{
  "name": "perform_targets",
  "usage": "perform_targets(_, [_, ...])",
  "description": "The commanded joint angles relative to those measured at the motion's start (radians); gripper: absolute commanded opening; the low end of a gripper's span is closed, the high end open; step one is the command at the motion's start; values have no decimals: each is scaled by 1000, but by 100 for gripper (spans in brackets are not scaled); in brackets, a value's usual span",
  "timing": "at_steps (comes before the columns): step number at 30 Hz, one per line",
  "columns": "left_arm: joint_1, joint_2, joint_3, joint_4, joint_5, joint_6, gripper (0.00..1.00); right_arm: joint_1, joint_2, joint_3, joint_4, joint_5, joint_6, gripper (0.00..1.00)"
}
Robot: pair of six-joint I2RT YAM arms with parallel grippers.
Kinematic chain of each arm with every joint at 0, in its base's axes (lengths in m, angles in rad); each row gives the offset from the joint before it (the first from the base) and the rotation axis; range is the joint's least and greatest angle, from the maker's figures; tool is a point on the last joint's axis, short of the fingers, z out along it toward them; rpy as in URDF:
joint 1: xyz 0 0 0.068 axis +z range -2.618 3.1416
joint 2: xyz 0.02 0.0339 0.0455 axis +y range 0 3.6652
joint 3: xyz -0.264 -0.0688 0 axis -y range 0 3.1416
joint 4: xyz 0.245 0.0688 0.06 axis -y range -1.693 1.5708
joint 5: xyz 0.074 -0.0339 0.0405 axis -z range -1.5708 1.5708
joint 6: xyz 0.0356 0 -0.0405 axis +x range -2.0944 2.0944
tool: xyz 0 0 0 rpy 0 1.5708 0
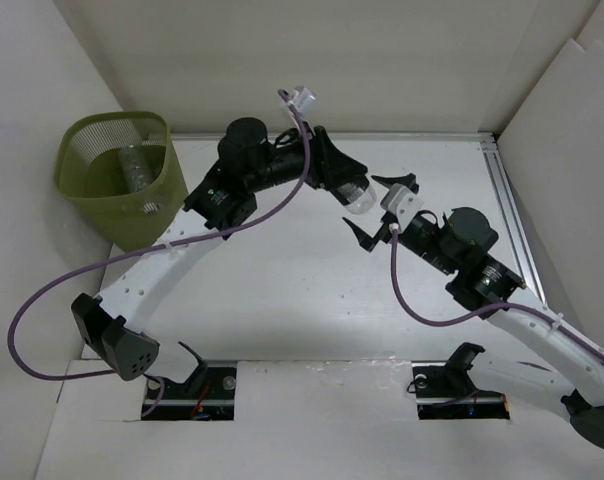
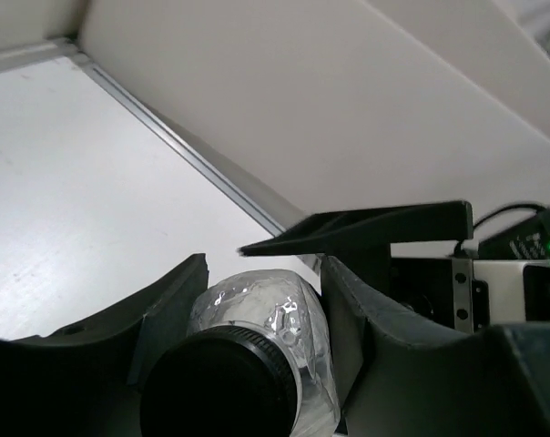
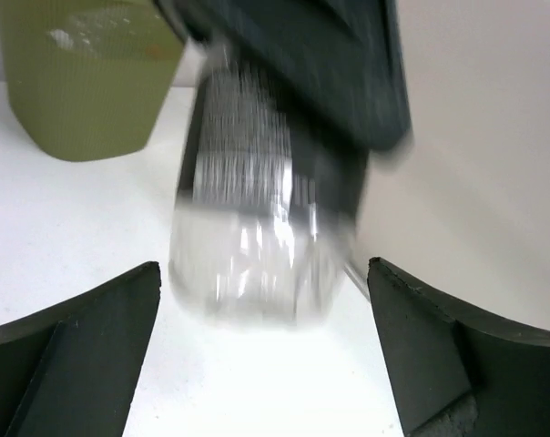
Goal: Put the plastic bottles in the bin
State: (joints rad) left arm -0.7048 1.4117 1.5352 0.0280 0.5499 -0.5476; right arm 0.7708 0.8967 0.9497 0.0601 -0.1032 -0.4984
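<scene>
My left gripper (image 1: pixel 350 186) is shut on a clear crinkled plastic bottle (image 1: pixel 360 200) and holds it above the table's middle back. In the left wrist view the bottle (image 2: pixel 275 319) shows a dark cap and sits between the two fingers of the left gripper (image 2: pixel 261 305). My right gripper (image 1: pixel 380 208) is open just right of that bottle, its jaws wide apart. In the right wrist view the bottle (image 3: pixel 252 246) is blurred, ahead of the open right gripper (image 3: pixel 264 282). The olive-green bin (image 1: pixel 87 190) stands at the far left with one bottle (image 1: pixel 137 168) inside.
White walls close the table in at the back, left and right. A metal rail (image 1: pixel 512 210) runs along the right edge. The bin also shows in the right wrist view (image 3: pixel 84 91). The right gripper's finger (image 2: pixel 366 226) crosses the left wrist view.
</scene>
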Motion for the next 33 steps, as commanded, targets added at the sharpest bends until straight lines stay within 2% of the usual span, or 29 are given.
perform_targets(1, [102,-31,95,-12,-65,-45,0,-53,1,-3,27,-1,0,99])
perform_targets(5, [336,-20,227,-111,-79,-110,0,-107,10,-61,18,-47,0,99])
perform_targets(6, [447,-11,302,-161,-79,-110,0,-120,10,-72,18,-56,0,99])
perform_targets(8, [557,9,376,-226,-131,-123,0,-130,10,-101,18,-67,0,99])
perform_targets(9, [667,18,429,-279,-148,-132,0,-130,19,-111,18,-67,9,99])
perform_targets(12, [810,27,418,-342,-290,-175,0,-130,19,-138,18,-76,9,99])
perform_targets(13, [914,27,383,-374,-303,-223,0,-130,19,-152,18,-76,9,99])
perform_targets(16, [1091,27,324,-390,-315,-253,0,-130,19,-164,18,-87,18,99])
perform_targets(18, [1136,52,302,-370,-301,-239,0,-130,19,-164,18,-104,18,99])
perform_targets(21, [1136,130,374,-435,-355,-174,1,-130,-7,-164,18,-115,18,99])
perform_targets(22, [1136,145,384,-454,-364,-173,10,-130,-22,-164,18,-115,18,99])
perform_targets(23, [1136,168,384,-465,-364,-160,35,-130,-31,-164,18,-115,18,99])
perform_targets(24, [1136,168,396,-479,-393,-149,77,-130,-31,-164,9,-115,18,99])
perform_targets(25, [1136,168,396,-479,-393,-140,100,-130,-31,-142,-3,-115,18,99])
perform_targets(30, [1136,168,431,-519,-418,-117,100,-130,-42,-30,-158,-38,-2,99])
perform_targets(33, [1136,112,462,-565,-438,-74,100,-130,-42,123,-374,95,-29,99])
